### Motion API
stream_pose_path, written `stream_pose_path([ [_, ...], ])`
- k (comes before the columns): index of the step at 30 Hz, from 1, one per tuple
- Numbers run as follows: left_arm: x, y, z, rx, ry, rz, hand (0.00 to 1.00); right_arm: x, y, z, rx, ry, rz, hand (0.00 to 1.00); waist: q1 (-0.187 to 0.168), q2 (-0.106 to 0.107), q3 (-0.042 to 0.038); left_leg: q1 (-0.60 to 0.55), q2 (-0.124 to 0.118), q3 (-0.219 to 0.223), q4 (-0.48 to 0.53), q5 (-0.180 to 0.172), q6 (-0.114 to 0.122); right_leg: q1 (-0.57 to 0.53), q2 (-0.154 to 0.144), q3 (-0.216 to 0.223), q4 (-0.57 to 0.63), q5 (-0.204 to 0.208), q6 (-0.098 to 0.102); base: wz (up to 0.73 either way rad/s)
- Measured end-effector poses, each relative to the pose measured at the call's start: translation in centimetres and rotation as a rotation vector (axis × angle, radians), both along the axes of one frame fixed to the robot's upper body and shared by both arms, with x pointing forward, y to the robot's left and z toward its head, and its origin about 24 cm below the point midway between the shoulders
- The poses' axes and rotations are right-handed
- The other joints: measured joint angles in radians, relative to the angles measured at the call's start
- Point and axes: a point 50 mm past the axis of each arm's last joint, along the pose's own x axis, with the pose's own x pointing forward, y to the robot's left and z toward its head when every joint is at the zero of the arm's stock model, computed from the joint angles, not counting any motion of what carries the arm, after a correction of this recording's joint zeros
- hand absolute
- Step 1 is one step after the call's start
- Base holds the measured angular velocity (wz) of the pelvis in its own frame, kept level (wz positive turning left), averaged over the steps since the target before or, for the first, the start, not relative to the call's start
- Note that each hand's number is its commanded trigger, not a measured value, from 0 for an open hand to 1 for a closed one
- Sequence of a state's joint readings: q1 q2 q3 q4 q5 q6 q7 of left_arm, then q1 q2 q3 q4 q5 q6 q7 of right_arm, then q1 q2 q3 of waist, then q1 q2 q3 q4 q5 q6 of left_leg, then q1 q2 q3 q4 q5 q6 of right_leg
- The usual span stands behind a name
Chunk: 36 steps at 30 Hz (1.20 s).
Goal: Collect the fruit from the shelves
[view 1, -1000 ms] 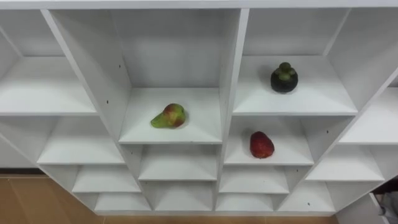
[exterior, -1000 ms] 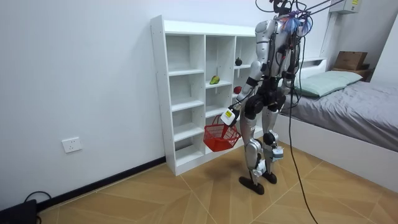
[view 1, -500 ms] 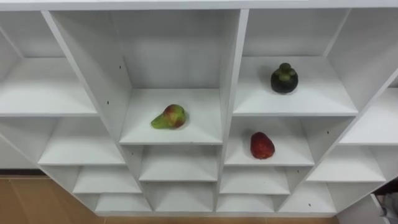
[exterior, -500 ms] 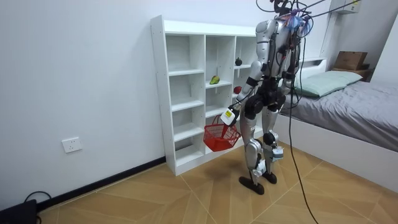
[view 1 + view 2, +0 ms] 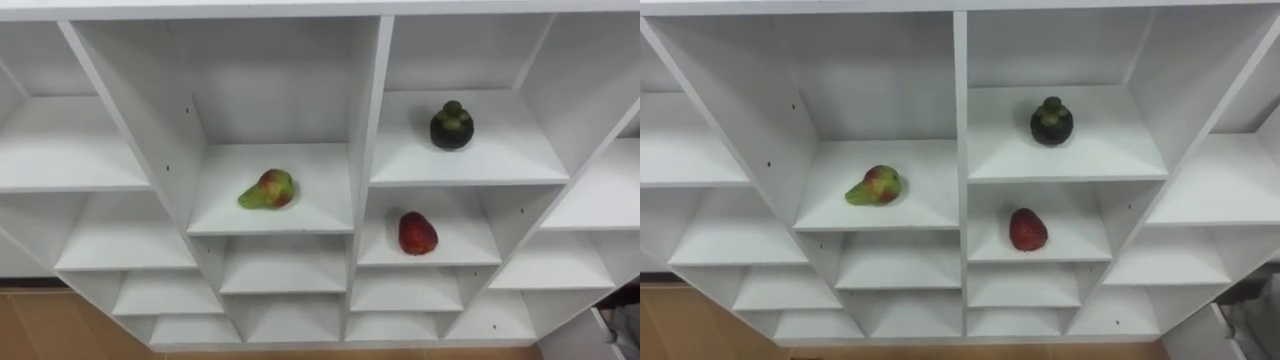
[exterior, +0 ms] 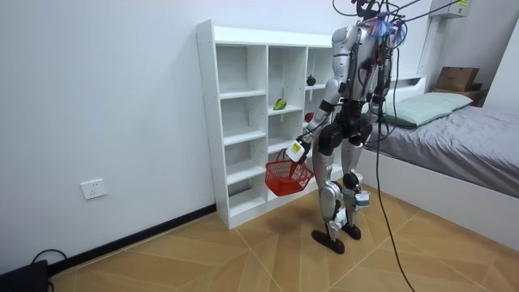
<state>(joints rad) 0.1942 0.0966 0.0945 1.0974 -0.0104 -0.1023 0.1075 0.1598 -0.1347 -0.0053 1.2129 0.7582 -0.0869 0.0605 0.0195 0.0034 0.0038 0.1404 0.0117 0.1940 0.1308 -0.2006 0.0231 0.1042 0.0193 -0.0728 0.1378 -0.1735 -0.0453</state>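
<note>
Three fruits: we count them in the white closet point(image 5: 372, 120), each alone in its own compartment and well apart from the others.
Pear point(image 5: 268, 189): green with a red blush. It lies on its side in the middle column, a little toward 9 o'clock from the centre of the eye views, with its narrow end pointing to about 8 o'clock.
Dark fruit point(image 5: 451, 125): round and almost black with a greenish cap, standing upright. It is in the next column over, at 2 o'clock from the pear and set toward the back of its shelf.
Red fruit point(image 5: 417, 233): sits in the compartment directly under the dark fruit, at 6 o'clock from it and at 4 o'clock from the pear, near the middle of its shelf.
Basket point(image 6: 285, 174): red with open mesh. In the room view it hangs in front of the closet's lower shelves, at about 7 o'clock from the hand that carries it.
Left hand point(image 6: 298, 149): closed round the basket's handle, held low and out toward the closet.
Stance: we see the robot upright on the wooden floor point(image 6: 243, 259), close to the closet and facing it.
Surroundings: a bed point(image 6: 462, 134) lies at 3 o'clock from the robot in the room view, and a socket point(image 6: 95, 189) is on the wall at 9 o'clock.
</note>
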Motion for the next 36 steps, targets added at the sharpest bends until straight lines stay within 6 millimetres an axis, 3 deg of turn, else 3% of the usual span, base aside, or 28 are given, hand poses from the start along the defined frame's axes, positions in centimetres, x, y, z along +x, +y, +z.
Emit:
stream_pose_path([
  [5,-0.2,0.2,0.1,0.021,-0.005,0.009,1.00,0.3,-1.3,0.5,-0.065,-0.032,-0.129,0.00,-0.018,-0.002,-0.0013,0.010,-0.001,0.008,-0.002,-0.001,0.000,-0.004,0.001,0.020,0.019,-0.010,0.001,-0.09],
  [14,0.0,1.0,0.4,0.061,-0.033,0.027,1.00,4.6,-4.0,3.3,-0.298,-0.159,-0.296,0.00,-0.048,-0.008,-0.0026,0.010,-0.002,0.024,-0.002,-0.005,0.004,-0.025,0.003,0.039,0.038,-0.010,0.002,-0.11],
  [22,0.0,1.2,0.5,0.081,-0.050,0.028,1.00,11.3,-4.8,9.8,-0.648,-0.424,-0.233,0.00,-0.037,-0.008,-0.0012,-0.006,-0.005,0.045,-0.002,-0.005,0.004,-0.054,0.006,0.057,0.049,-0.008,0.004,-0.07],
  [28,-0.3,1.2,0.7,0.099,-0.051,-0.023,1.00,13.9,-4.2,14.4,-0.831,-0.612,-0.240,0.00,-0.036,-0.009,-0.0033,-0.010,-0.008,0.039,-0.001,-0.005,0.004,-0.053,0.004,0.049,0.047,-0.008,0.004,0.03],
  [36,-0.1,1.4,0.8,0.105,-0.058,-0.032,1.00,15.8,-3.2,20.2,-1.035,-0.870,-0.180,0.00,-0.013,-0.010,-0.0044,-0.007,-0.007,0.040,0.002,-0.005,0.004,-0.050,0.005,0.054,0.043,-0.008,0.004,-0.02],
])
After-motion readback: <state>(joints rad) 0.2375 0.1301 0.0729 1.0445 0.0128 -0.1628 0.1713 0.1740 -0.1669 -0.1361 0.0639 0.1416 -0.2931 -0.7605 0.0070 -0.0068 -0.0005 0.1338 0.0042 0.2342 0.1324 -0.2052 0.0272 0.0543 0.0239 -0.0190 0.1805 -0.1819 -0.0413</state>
